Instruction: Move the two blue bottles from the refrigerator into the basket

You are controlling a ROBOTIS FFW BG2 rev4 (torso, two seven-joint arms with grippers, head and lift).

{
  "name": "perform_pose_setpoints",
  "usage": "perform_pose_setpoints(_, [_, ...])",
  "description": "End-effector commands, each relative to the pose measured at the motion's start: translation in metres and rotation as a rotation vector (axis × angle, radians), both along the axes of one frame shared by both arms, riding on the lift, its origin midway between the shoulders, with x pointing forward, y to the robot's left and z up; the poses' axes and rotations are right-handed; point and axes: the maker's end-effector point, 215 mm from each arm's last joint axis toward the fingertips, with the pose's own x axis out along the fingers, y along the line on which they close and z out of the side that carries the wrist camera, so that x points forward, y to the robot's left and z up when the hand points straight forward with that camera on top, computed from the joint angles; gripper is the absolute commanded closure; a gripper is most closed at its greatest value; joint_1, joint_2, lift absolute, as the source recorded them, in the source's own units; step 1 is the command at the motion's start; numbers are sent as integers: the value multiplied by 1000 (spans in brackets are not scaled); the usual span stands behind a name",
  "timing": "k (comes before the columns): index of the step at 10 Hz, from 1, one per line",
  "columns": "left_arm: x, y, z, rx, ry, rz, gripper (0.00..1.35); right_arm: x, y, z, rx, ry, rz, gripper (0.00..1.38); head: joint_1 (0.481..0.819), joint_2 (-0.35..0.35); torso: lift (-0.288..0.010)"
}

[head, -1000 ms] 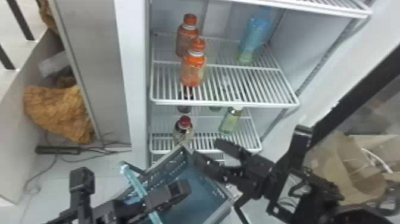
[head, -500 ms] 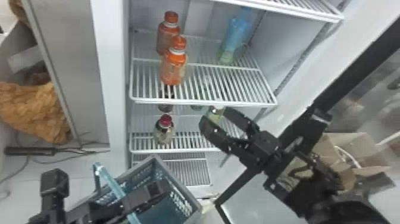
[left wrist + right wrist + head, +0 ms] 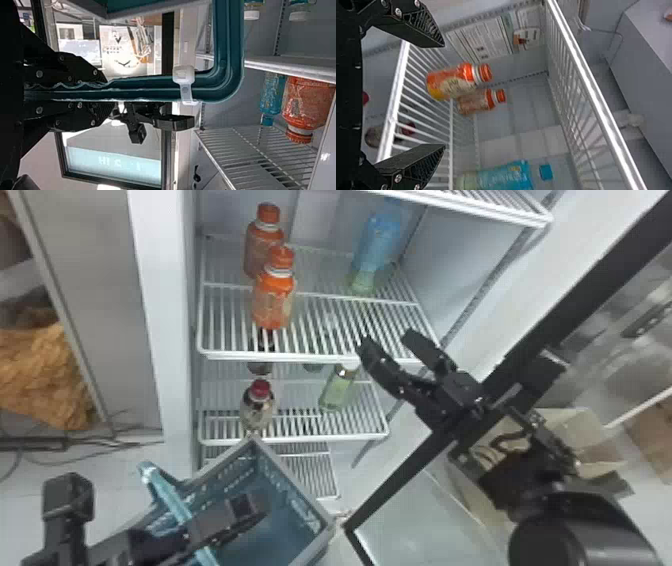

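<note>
At your left, your left gripper is clenched on the teal handle of the basket. In the left wrist view this handle runs out from between the black fingers and bends at its corner; a white clip sits on it, beyond the fingertips. In the head view the basket lies open below and around these jaws.

More to the right, in the refrigerator, one orange bottle stands on the upper shelf, to the left of your right jaws, and a second orange bottle is behind it. One shelf lower, a dark bottle with red cap stands farther left, and a pale green bottle is nearer to the right jaws.

The task's blue bottle is on the upper shelf, deeper inside than the tips of your right jaws and apart from them. If another one hides behind it, I cannot tell.

Your right gripper is released, its two fingers wide apart with nothing grasped, near the right front corner of that shelf. To the right of it, behind the arm, is a cardboard box.
</note>
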Motion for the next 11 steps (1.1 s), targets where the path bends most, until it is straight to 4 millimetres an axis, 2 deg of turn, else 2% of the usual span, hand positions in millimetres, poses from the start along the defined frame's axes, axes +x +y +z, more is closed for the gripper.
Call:
perform_pose_setpoints(1, [0, 0, 0, 1, 0, 0, 1202, 13, -18, 6, -27, -31, -45, 157, 695, -350, -10])
perform_pose_setpoints(6, [0, 0, -1, 4, 1, -1, 1202, 55, -65, 8, -58, -77, -185, 177, 695, -350, -10])
perform_pose_setpoints(9, [0, 1, -2, 7, 1, -2, 1202, 83, -78, 3, -65, -86, -226, 194, 695, -350, -10])
perform_pose_setpoints(11, [-1, 1, -2, 6, 3, -2, 1202, 105, -75, 4, -74, -92, -225, 193, 695, -350, -10])
